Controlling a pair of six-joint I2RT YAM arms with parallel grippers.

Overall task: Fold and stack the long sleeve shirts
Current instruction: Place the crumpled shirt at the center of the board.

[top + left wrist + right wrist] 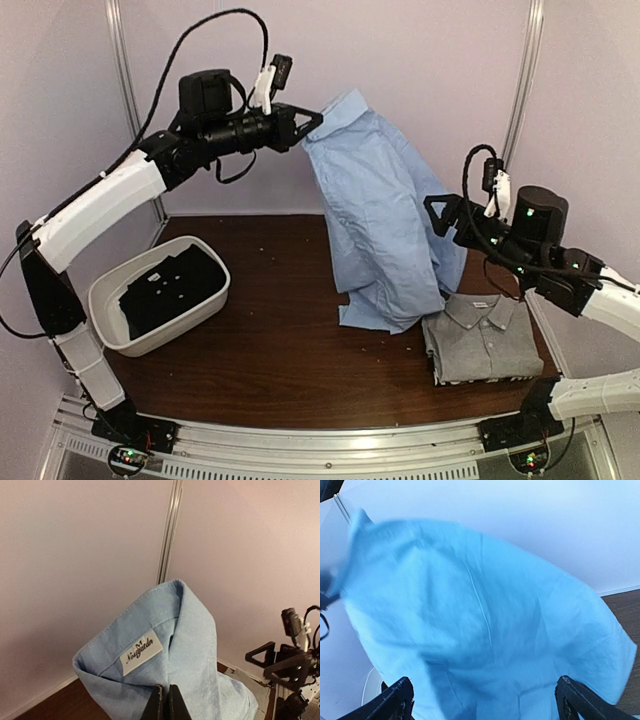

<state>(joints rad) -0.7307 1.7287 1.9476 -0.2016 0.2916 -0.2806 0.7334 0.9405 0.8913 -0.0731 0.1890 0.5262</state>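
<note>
The light blue shirt hung above the middle of the surface, suspended by its collar, with the body draped downward and its lower edge gathered on the surface toward the right side. A white label with dark lettering showed inside the raised collar. The left gripper was raised high over the far edge of the surface, its jaws pressed together and pinching the collar cloth. The right gripper was positioned at mid-height against the right edge of the hanging shirt, its jaws spread wide with blue cloth lying across the gap between them; contact with the cloth could not be determined. The grey shirt lay folded flat, collar toward the far edge, at the near right corner of the surface, just beside the blue shirt's lower edge. A white basin containing a dark garment stood at the left edge of the surface, well apart from both shirts.
</note>
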